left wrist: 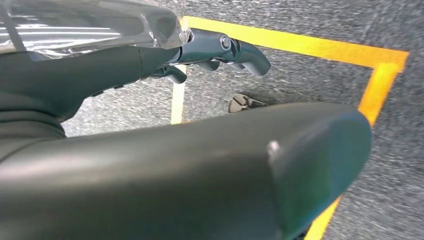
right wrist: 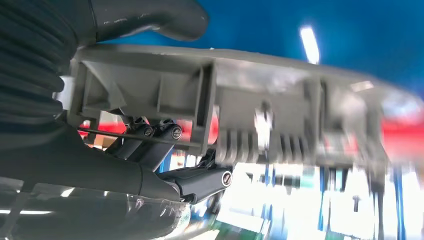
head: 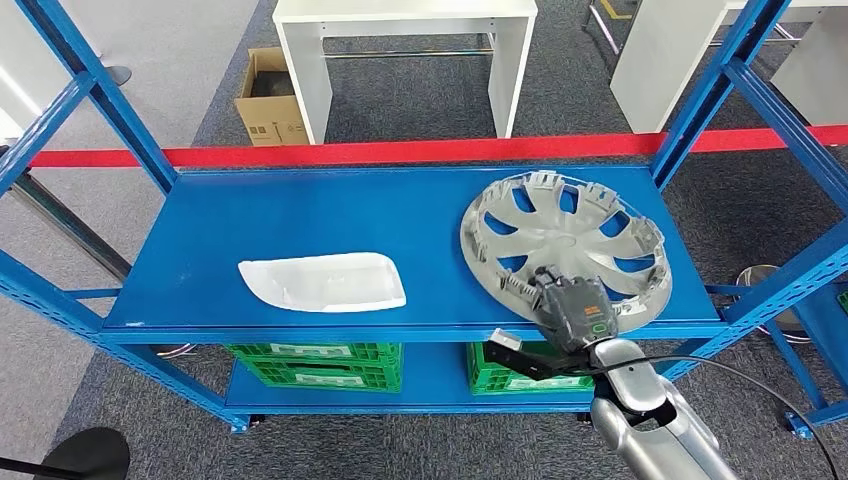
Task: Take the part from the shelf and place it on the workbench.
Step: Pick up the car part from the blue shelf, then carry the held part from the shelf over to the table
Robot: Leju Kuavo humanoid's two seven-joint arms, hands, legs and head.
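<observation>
The right hand (head: 572,312) grips the near rim of the grey wheel cover (head: 565,243) on the blue shelf (head: 330,215).

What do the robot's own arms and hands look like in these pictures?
The right arm is rounded silver metal, with a thin black cable looping beside it. The right hand is dark grey with a small green marking. The left hand has dark glossy fingers and a clear plastic cover.
</observation>
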